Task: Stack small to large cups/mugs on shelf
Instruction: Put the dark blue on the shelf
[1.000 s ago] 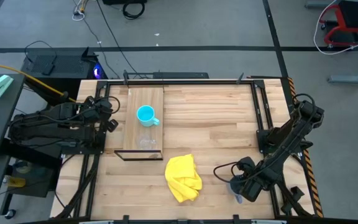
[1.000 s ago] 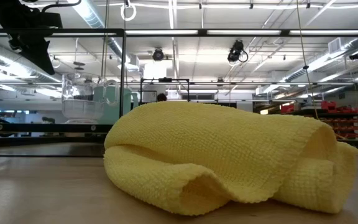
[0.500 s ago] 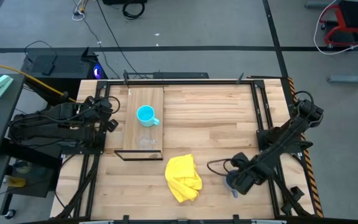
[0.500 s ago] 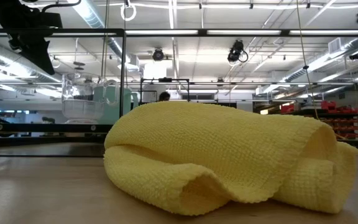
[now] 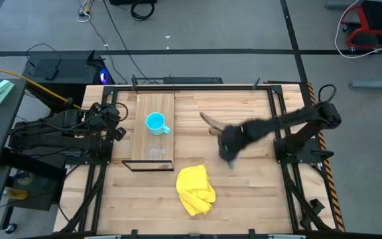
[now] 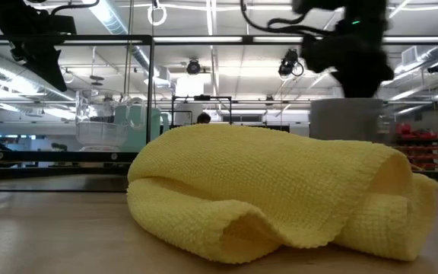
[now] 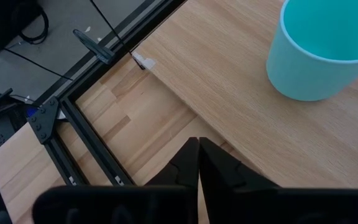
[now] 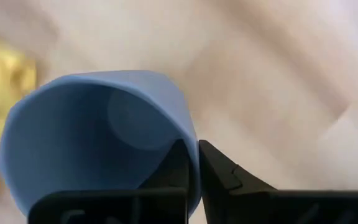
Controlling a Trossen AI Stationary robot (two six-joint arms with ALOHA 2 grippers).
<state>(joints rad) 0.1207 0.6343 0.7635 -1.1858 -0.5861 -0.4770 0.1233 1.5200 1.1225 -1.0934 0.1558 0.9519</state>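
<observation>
Right gripper [image 8: 192, 163] — fingers pinched on the rim wall of the grey-blue mug [image 8: 95, 140], one finger inside the mouth, one outside. In the high view this gripper [image 5: 229, 143] shows blurred above the middle of the tabletop [image 5: 244, 199], at about 3 o'clock from the shelf, its arm stretching away toward 3 o'clock. In the low view the grey-blue mug [image 6: 346, 118] hangs under the dark gripper [image 6: 348, 46], behind and above the cloth.

Yellow cloth [image 5: 195, 189] — crumpled heap on the tabletop, at roughly 7 o'clock from the right gripper and apart from it; it fills the foreground of the low view [image 6: 280, 194].

Shelf [image 5: 152, 156] — pale board with a thin black frame, raised above the tabletop at 9 o'clock from the right gripper.

Cyan mug [image 5: 155, 122] — upright on the shelf, mouth up, handle toward about 4 o'clock; its wall also shows in the left wrist view [image 7: 322, 50].

Clear cup [image 5: 156, 151] — on the shelf at 6 o'clock from the cyan mug (faint, only its outline can be made out).

Left gripper [image 7: 199, 155] — fingers pressed together, nothing between them; it waits at the shelf's 9 o'clock edge [image 5: 117, 126], pointed toward the cyan mug.
</observation>
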